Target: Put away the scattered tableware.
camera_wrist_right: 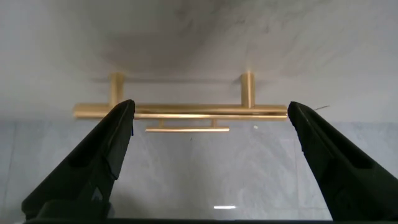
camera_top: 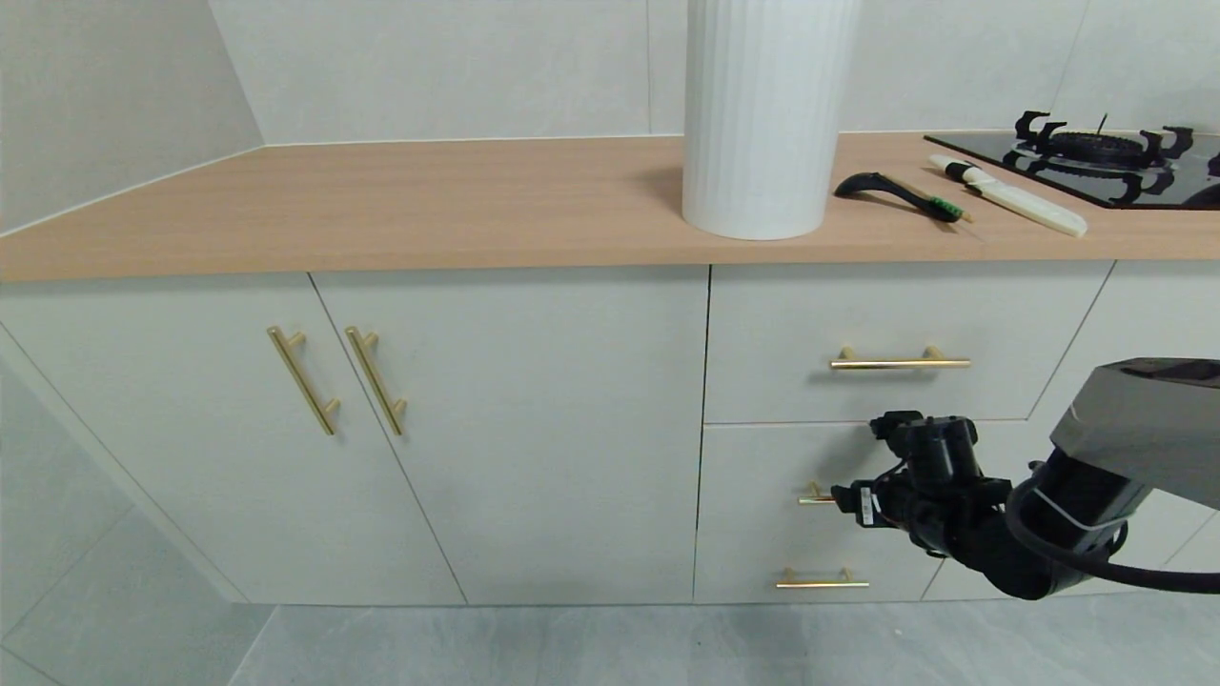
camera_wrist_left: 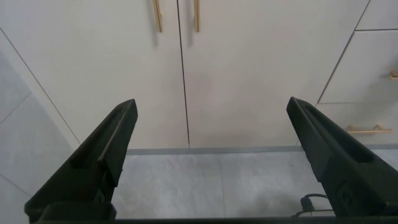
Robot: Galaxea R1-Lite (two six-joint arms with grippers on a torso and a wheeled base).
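Hidden: drawer handle [camera_top: 812, 497] mostly behind right gripper [camera_wrist_right: 210, 118]
Right arm: fingers spread, level with handle
Left arm: left gripper [camera_wrist_left: 211, 106] left of handle, fingers spread

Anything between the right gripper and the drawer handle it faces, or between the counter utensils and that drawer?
Nothing visible lies between the right gripper and the drawer handle; its open fingers flank the bar. The drawer is shut, and the countertop lies between it and the knife and black-handled tool.
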